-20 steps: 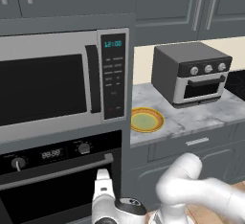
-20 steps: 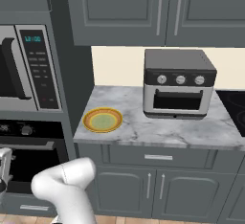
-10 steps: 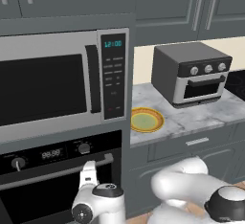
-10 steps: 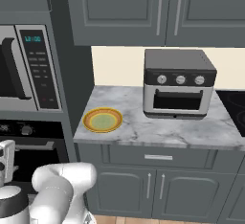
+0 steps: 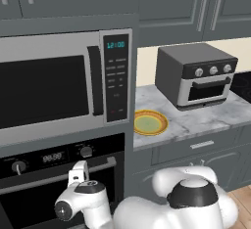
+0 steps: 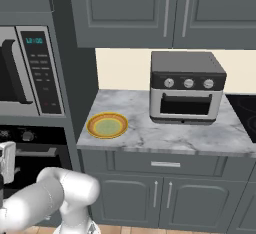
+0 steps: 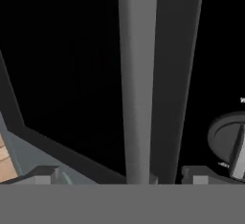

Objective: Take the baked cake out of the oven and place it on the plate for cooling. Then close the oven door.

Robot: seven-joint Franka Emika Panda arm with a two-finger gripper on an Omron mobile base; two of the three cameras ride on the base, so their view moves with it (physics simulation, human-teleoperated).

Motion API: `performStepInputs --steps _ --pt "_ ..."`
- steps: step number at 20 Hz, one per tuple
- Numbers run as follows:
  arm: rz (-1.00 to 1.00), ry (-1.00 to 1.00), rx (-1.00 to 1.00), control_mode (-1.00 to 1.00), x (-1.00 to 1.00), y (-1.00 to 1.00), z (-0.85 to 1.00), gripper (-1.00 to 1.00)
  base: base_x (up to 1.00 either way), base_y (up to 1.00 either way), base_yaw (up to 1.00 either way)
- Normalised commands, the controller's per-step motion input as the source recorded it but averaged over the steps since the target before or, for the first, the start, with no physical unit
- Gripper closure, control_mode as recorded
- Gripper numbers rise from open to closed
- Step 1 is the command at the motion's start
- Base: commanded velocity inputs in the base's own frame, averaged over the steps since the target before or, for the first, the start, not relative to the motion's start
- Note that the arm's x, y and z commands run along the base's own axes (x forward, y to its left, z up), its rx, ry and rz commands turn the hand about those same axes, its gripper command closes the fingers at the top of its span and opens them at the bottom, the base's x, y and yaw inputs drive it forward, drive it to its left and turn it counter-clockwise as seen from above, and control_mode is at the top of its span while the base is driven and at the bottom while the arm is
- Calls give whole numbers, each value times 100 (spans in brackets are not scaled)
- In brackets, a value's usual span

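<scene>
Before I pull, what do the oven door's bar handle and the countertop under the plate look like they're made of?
The long silver bar handle on the dark-glass oven door looks like brushed metal: flat grey, no sharp glints. The countertop looks like polished marble or an imitation: white with grey veining. The round yellow-rimmed plate looks like glazed ceramic.

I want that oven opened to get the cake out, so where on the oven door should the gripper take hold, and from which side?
Grip the long silver bar handle along the top of the oven door, coming straight in from the front. The bar stands off the dark glass, and in the hand view it runs between the open fingers of the gripper, so they can close across it.
</scene>
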Motion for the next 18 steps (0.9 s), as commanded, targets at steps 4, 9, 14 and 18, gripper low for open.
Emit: performStepInputs --steps 4,9,14,18 --pt "0 0 -2 -100 41 -2 -20 -100 0 0 0" --pt "0 0 -1 -100 48 -7 -23 -100 0 0 0" --pt "0 8 0 -100 51 -8 -17 -100 0 0 0" --pt "0 10 0 -100 44 -4 -20 -100 0 0 0"
